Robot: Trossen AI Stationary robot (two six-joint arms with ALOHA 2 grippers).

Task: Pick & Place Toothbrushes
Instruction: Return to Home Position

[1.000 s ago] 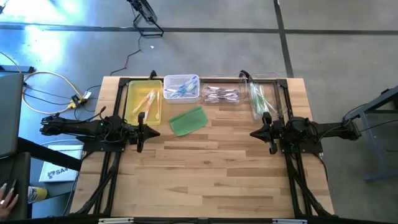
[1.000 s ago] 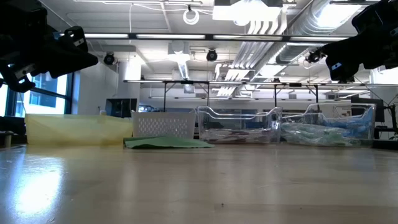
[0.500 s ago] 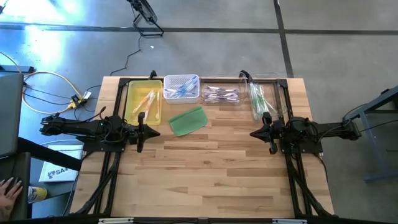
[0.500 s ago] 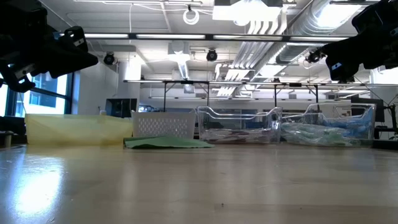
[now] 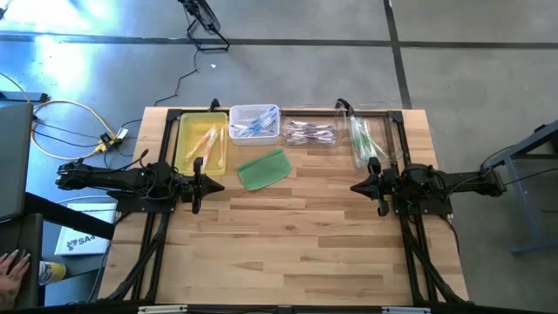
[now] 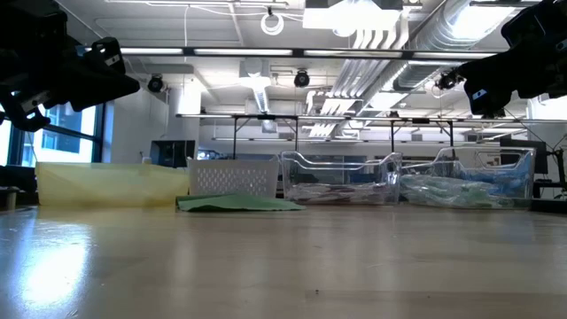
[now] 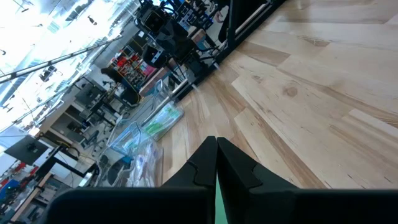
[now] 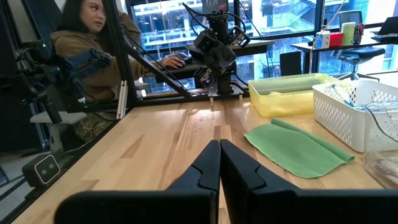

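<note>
The sorting looks finished: no loose toothbrushes (image 5: 254,127) lie on the open worktop (image 5: 288,235), and all that show sit in the four containers along its far edge. Orange-pink ones are in the yellow bin (image 5: 180,139), blue ones in the white basket (image 5: 254,109), pale violet ones in the left clear bin (image 6: 341,173) and green ones in the right clear bin (image 6: 469,173). Only the folded green pad (image 5: 264,169) lies out in front of the basket. The left hand (image 5: 218,186) hangs over the left side of the worktop and the right hand (image 5: 356,187) over the right side, facing each other and well apart. Each has its fingers pressed together on nothing, so what is left seems to be only settling at rest. Compared with a second ago, neither arm nor any bin has shifted; only a person's hand (image 5: 10,264) off the worktop has moved slightly.
</note>
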